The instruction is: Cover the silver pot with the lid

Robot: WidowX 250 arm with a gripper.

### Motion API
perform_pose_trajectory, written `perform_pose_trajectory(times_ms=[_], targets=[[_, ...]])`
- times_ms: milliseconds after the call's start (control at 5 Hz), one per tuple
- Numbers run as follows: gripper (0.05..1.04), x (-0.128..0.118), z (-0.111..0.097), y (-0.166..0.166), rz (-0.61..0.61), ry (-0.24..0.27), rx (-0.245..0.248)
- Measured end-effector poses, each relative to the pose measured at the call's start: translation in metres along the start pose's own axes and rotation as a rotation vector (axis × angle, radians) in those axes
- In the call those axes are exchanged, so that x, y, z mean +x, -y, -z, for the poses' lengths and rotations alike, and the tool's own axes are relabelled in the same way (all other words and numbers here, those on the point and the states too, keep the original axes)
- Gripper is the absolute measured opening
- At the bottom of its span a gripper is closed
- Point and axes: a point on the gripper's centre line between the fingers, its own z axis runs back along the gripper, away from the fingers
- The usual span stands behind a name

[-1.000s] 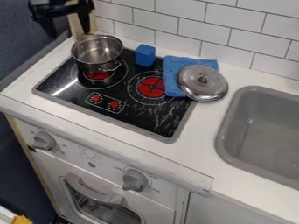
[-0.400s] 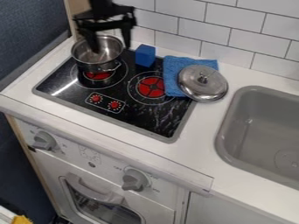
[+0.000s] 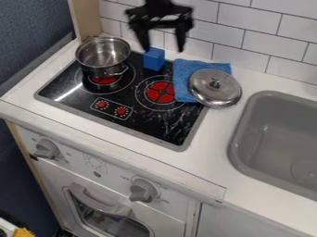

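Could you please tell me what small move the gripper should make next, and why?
Probably shift toward the sink side, jaws kept open, until above the lid's knob: the gripper hangs near the blue block, while the lid lies partly on the blue cloth and the pot is uncovered.

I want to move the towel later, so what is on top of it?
The silver lid rests partly on the blue towel, knob up. What lies beneath the towel's covered part is hidden.

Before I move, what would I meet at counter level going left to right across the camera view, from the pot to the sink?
Silver pot → blue block → metal lid → gray sink.
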Motion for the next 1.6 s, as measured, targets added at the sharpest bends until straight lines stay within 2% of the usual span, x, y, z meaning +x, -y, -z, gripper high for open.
perform_pose_trajectory(times_ms=[200, 400, 600, 800, 1000, 1200, 1400, 1600], targets=[[1.001, 0.003, 0.009, 0.042, 0.142, -0.025, -0.002], [1.001, 0.004, 0.017, 0.071, 0.245, -0.048, 0.011], [1.001, -0.002, 0.027, 0.082, 0.286, -0.076, 0.017], [1.001, -0.012, 0.035, 0.079, 0.263, -0.108, 0.018], [1.001, -0.015, 0.038, 0.076, 0.246, -0.118, 0.022], [1.001, -0.018, 0.056, 0.072, 0.252, -0.174, 0.053], [1.001, -0.014, 0.064, 0.072, 0.262, -0.191, 0.057], [0.946, -0.013, 0.069, 0.071, 0.256, -0.198, 0.065]])
